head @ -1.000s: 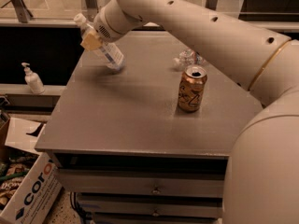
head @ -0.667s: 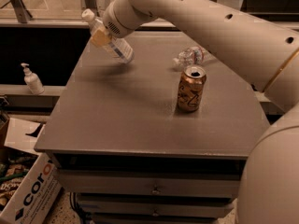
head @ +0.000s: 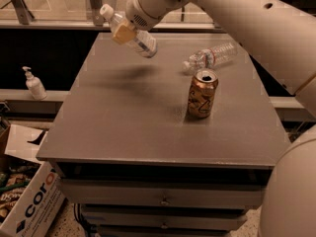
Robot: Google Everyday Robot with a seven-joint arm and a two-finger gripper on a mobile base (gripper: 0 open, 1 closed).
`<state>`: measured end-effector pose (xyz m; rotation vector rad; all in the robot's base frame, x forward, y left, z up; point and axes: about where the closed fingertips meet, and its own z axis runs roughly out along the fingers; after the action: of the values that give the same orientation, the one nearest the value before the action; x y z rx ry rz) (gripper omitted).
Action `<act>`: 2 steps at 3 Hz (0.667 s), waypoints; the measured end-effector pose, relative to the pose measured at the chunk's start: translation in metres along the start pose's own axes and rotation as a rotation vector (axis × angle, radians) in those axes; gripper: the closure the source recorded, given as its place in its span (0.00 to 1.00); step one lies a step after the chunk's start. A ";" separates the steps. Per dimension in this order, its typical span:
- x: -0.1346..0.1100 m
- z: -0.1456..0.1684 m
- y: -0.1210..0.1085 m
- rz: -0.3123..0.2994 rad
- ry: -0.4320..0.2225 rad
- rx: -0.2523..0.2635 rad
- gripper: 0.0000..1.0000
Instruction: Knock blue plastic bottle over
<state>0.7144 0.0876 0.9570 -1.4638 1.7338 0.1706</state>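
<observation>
The blue plastic bottle (head: pixel 140 42) is clear with a white cap and a pale label. It hangs tilted in the air over the back left of the grey table (head: pixel 123 127), cap pointing up and left. Its shadow lies on the table below. My gripper (head: pixel 123 32) is shut on the bottle's upper part, and a tan finger pad (head: pixel 122 34) presses against it. My white arm (head: pixel 237 14) reaches in from the upper right.
A brown-gold can (head: pixel 202 94) stands upright right of centre. A crinkled clear bottle with a red-white label (head: pixel 211 56) lies on its side behind the can. A white pump bottle (head: pixel 33 83) stands on a ledge at the left. A cardboard box (head: pixel 29 201) sits on the floor at lower left.
My gripper has carried the bottle a little to the right and upward over the table's back left. The can and the lying bottle have not moved.
</observation>
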 end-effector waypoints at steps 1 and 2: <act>0.010 -0.011 0.004 -0.102 0.026 -0.069 1.00; 0.018 -0.019 0.015 -0.195 0.046 -0.152 1.00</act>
<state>0.6921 0.0675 0.9512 -1.7501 1.6315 0.1689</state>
